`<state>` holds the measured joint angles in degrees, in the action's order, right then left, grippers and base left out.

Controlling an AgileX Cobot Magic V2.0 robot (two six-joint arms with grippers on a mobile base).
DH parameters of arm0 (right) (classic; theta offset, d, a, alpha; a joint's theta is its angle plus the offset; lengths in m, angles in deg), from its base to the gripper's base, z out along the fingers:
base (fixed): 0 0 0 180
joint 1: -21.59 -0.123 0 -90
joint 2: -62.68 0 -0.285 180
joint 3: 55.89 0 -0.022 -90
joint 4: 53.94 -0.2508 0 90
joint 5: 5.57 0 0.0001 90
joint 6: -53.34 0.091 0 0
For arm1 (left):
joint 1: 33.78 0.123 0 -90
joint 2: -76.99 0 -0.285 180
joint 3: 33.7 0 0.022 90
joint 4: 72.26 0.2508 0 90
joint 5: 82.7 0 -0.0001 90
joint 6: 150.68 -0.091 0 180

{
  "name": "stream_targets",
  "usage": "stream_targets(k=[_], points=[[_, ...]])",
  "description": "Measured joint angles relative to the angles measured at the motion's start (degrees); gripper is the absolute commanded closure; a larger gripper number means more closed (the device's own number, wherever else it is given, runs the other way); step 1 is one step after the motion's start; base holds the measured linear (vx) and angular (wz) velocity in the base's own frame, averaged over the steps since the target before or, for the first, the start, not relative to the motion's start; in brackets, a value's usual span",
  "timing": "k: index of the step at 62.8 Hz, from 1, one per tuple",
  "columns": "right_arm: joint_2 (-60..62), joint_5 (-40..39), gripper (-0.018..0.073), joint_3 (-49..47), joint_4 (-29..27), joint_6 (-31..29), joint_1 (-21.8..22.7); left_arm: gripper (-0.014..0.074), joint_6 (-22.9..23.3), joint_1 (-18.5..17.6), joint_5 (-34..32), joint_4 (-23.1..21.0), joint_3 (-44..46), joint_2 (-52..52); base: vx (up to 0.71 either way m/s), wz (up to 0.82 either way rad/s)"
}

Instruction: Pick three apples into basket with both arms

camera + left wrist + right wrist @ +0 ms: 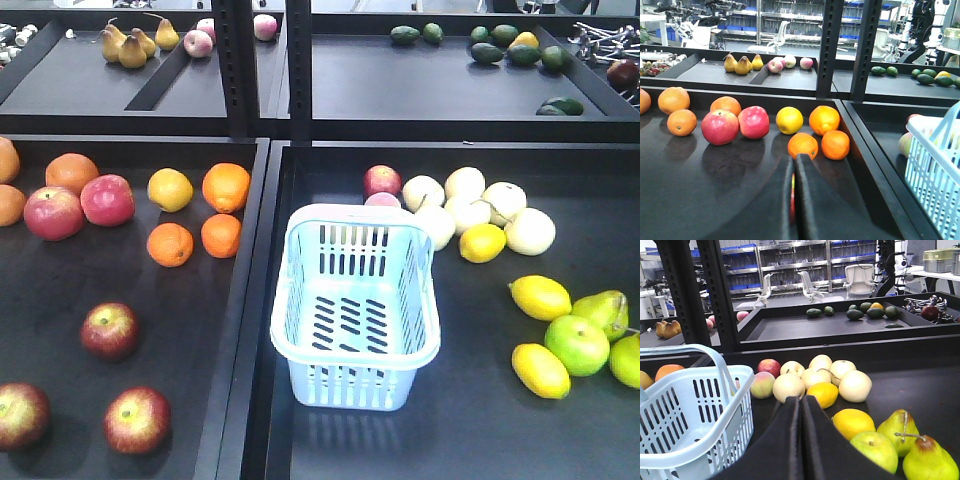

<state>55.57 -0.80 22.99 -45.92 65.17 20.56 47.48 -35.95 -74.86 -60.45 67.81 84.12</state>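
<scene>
Right, three dark apples [110, 330] sit on the left tray [60, 290], about eight o'clock from the empty basket [350, 385]; left gripper [794, 159] and right gripper [800, 400] are both pinched together, gripping nothing.

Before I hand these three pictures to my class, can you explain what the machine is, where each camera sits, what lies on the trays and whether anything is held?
It is a robot with two arms. The front picture looks down on black trays: an empty pale blue basket in the middle, three dark apples at the left near oranges, lemons at the right. The other two pictures come from cameras on the wrists, so the black wedges at the bottom are the left gripper and the right gripper. Both look shut, and neither holds any fruit.
</scene>
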Motion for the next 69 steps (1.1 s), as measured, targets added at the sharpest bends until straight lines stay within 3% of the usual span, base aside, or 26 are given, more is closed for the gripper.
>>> stream_targets(k=[69], points=[[0.0,0.0,0.0568,0.0,0.0,0.0,0.0,0.0603,0.0,0.0,0.0,0.0,0.0,0.0,0.05,0.0]])
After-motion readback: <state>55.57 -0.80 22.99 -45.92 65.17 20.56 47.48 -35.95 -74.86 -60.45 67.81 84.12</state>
